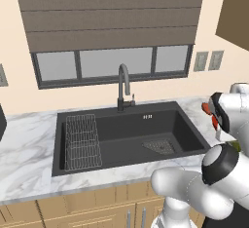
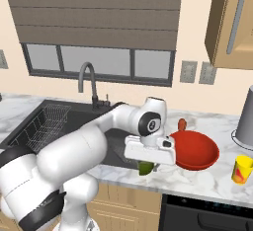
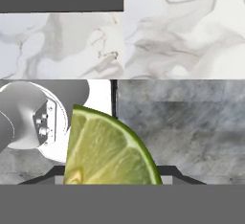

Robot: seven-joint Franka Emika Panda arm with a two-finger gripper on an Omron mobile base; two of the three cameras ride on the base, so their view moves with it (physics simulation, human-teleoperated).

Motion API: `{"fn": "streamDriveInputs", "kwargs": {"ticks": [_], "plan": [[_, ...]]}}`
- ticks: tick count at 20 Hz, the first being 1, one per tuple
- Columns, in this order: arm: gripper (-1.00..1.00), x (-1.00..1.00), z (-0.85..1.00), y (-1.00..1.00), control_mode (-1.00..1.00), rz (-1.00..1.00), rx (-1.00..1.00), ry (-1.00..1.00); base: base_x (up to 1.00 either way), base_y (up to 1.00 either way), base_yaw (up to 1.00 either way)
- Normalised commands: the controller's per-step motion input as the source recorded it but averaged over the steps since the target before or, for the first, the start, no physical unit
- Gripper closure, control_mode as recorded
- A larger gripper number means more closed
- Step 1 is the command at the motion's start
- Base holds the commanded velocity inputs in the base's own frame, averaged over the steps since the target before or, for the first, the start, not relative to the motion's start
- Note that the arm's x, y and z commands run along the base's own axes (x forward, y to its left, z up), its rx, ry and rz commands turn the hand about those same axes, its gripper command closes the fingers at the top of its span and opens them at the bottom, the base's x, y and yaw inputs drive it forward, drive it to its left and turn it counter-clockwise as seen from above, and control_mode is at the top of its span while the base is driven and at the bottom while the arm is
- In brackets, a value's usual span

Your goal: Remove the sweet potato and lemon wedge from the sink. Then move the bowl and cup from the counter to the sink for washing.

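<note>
The gripper (image 2: pixel 147 165) is closed on the lemon wedge (image 3: pixel 107 149), holding it above the white marble counter (image 2: pixel 197 180). Just right of it sits the red bowl (image 2: pixel 195 151), the sweet potato (image 2: pixel 182 124) behind, the yellow cup (image 2: pixel 241 169) further right. The dark sink (image 1: pixel 131 134) lies left, under a blinded window (image 1: pixel 112 61).

I see marble desk (image 1: pixel 29 139) around basin, veined white-grey. Window (image 1: pixel 114 62) behind it, brown slatted blind (image 1: pixel 109 12) lowered over upper part. Two wall outlets (image 2: pixel 197 72) right of window. Wooden wall cabinet (image 2: pixel 232 22) upper right. Grey metal pot (image 2: pixel 245 116) on desk, far right. Wood cabinet fronts (image 1: pixel 82 212) below.
</note>
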Motion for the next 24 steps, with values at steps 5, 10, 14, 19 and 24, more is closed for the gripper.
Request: {"fn": "streamDriveInputs", "kwargs": {"ticks": [5,10,14,19,24], "plan": [[1.0,-0.1,-0.01,-0.22,-1.0,0.07,0.05,-0.02,0.0,0.0,0.0],[1.0,-0.03,-0.05,-0.18,-1.0,0.04,0.05,-0.01,0.0,0.0,0.0],[1.0,0.01,-0.11,-0.13,-1.0,0.02,0.03,-0.03,0.0,0.0,0.0],[1.0,0.06,-0.14,-0.18,-1.0,0.0,0.05,0.0,0.0,0.0,0.0],[1.0,0.04,-0.12,-0.21,-1.0,0.02,0.02,-0.1,0.0,0.0,0.0]]}}
